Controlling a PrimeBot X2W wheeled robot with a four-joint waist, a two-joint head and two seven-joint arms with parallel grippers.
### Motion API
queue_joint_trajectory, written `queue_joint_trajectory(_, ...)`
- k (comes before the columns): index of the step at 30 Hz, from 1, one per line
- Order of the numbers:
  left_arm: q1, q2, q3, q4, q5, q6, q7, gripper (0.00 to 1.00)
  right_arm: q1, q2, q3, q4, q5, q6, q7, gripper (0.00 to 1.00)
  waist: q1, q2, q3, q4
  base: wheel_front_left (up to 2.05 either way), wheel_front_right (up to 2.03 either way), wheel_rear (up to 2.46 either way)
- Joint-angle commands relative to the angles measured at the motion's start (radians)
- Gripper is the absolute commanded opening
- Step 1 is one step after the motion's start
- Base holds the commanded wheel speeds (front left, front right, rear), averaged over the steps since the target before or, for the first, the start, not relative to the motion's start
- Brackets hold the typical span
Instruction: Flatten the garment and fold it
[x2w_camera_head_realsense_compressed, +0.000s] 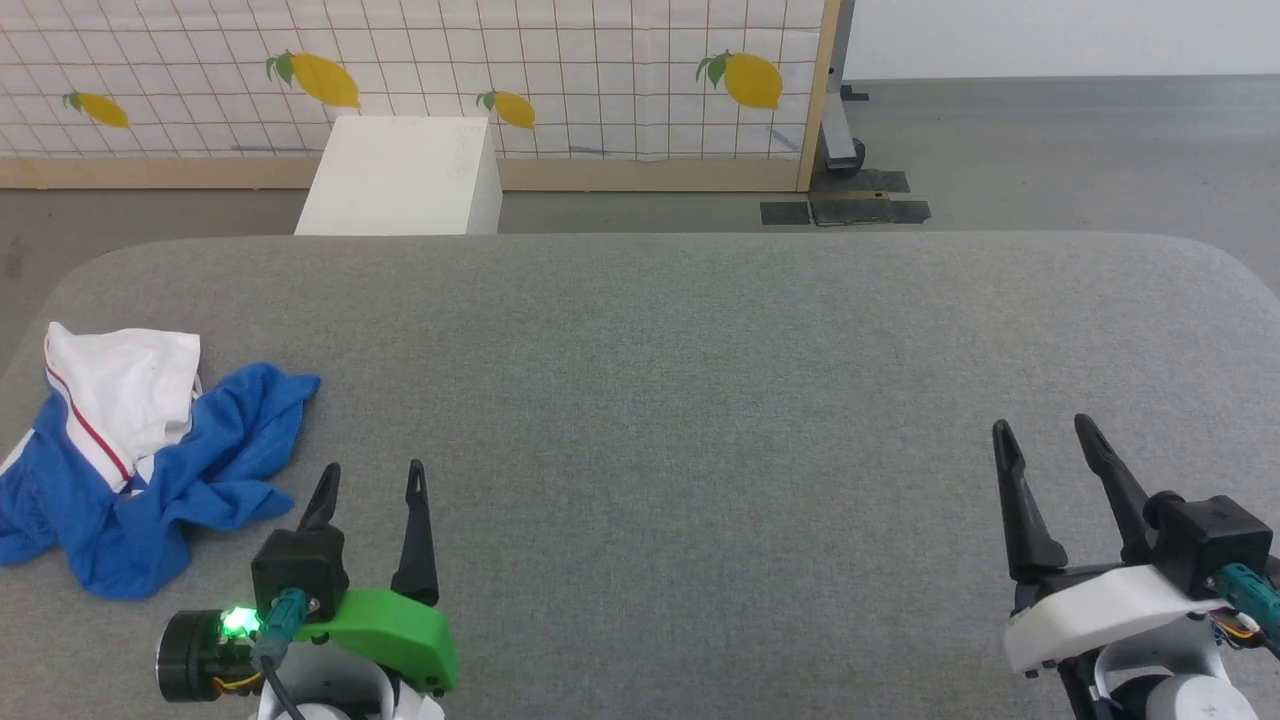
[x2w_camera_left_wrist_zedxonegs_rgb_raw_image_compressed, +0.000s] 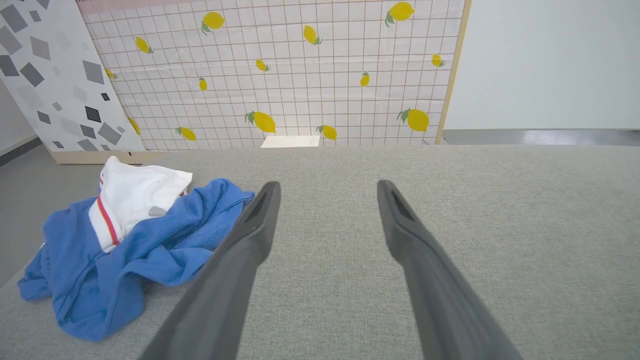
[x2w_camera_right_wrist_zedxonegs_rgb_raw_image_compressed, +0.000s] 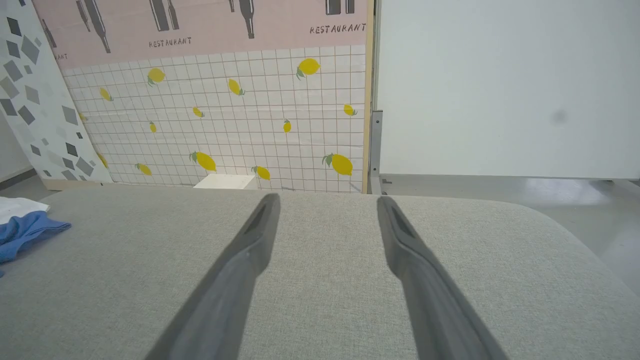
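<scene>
The garment (x2w_camera_head_realsense_compressed: 150, 460) lies crumpled in a heap at the left edge of the grey table, blue cloth with a white sleeve and a thin red stripe on top. The left wrist view has the garment (x2w_camera_left_wrist_zedxonegs_rgb_raw_image_compressed: 125, 245) just left of my fingers, and the right wrist view catches its edge (x2w_camera_right_wrist_zedxonegs_rgb_raw_image_compressed: 22, 232) at far left. My left gripper (x2w_camera_head_realsense_compressed: 372, 475) stands open a short way right of the heap, holding nothing. Far over at the lower right, my right gripper (x2w_camera_head_realsense_compressed: 1045, 430) is open too, with nothing in it.
The grey padded table (x2w_camera_head_realsense_compressed: 700, 400) has rounded far corners and a wide bare stretch between my grippers. Behind it stand a white box (x2w_camera_head_realsense_compressed: 405, 180) on the floor and a lemon-print tiled panel (x2w_camera_head_realsense_compressed: 420, 70).
</scene>
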Motion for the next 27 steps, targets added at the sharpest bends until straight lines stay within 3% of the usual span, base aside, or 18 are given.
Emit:
queue_joint_trajectory(1, -0.003, -0.001, -0.005, -0.008, -0.007, 0.012, -0.013, 1.00, 0.012, 0.000, -0.007, -0.013, 0.015, 0.000, -0.015, 1.00, -0.0001, 0.0000, 0.000, 0.000, 0.00, 0.00, 0.00)
queue_joint_trajectory(27, -0.007, -0.001, -0.021, -0.026, -0.020, 0.026, -0.066, 1.00, 0.033, 0.001, -0.031, -0.036, 0.048, -0.001, -0.068, 1.00, -0.0001, 0.0000, 0.009, 0.004, 0.00, 0.00, 0.00)
